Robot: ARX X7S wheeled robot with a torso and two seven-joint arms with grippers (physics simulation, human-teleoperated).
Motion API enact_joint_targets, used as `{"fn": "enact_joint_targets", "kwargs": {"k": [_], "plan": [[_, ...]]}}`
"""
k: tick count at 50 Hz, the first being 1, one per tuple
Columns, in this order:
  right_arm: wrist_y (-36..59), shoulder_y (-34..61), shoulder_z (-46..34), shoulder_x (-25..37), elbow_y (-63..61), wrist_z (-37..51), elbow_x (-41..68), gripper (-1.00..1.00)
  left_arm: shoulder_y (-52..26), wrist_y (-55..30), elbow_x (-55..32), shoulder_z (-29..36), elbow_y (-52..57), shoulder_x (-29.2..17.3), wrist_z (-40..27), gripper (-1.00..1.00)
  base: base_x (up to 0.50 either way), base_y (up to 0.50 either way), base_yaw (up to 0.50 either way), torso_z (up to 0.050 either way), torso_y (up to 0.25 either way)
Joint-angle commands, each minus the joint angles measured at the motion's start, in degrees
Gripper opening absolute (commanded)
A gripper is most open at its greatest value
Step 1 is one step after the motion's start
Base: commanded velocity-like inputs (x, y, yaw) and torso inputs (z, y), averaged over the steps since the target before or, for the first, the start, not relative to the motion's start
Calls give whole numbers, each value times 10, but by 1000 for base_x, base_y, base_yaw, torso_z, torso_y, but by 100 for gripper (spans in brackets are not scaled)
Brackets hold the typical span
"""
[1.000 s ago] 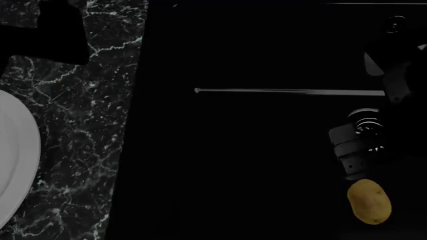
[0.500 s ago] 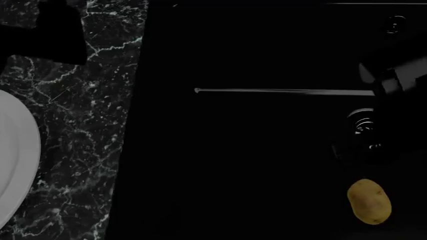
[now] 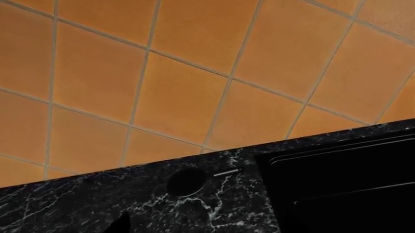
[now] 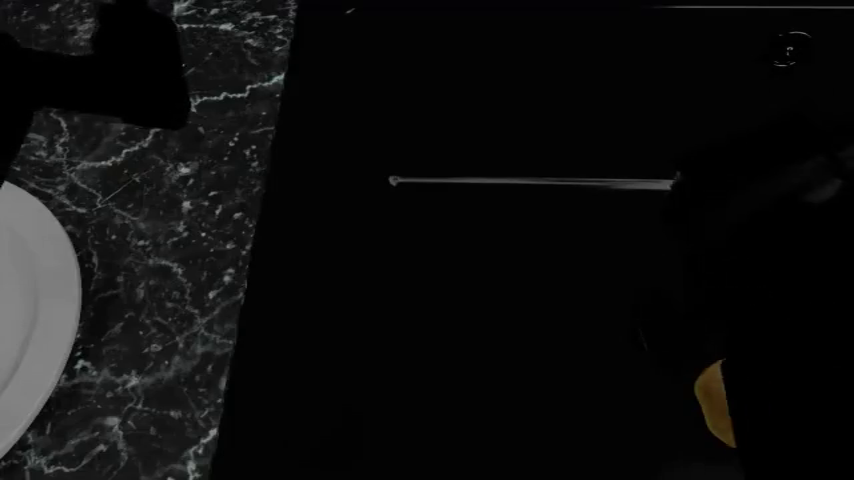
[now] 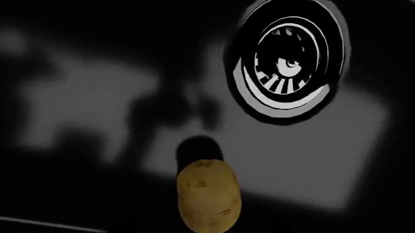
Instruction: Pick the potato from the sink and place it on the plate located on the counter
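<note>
While my right arm hangs as a dark shape over the sink [image 4: 507, 300], it hides most of the potato [image 4: 713, 400] in the head view, where only a thin yellow-tan sliver shows at the arm's edge. From my right wrist camera the potato [image 5: 209, 196] is seen whole, lying on the sink floor [image 5: 97, 97] near the round drain [image 5: 285, 60] but apart from it, with its own small shadow just beside it. No finger of my right tool appears in that view, and in the head view the tool is lost in the dark, so I cannot tell if it is apart or together. The thin pale ridge line [image 4: 534, 182] runs across the basin, further from the potato than the drain is. My left tool is also not visible; only a black silhouette of the left arm [image 4: 94, 70] lies over the tabletop [image 4: 174, 280], beside the sink. The plate [image 4: 34, 320] rests on this marble-look tabletop, on the far side of the sink from the potato, well apart from it. My left wrist camera shows the tabletop edge [image 3: 97, 204], a corner of the sink [image 3: 343, 184] and an orange tiled wall [image 3: 194, 73].
</note>
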Motion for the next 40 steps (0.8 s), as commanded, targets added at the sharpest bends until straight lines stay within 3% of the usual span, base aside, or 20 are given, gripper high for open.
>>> {"fn": "enact_joint_targets", "kwargs": {"k": [1,40], "plan": [[-12,-55,160,-22,0,-62,-224,100,9,16,-58,-8,-6,-11,-42,100,0,0,0,0,0],[-39,-108,249,-16,0,13,-259,100,13,43,-109,3,-35,-18,-90,100,0,0,0,0,0]]}}
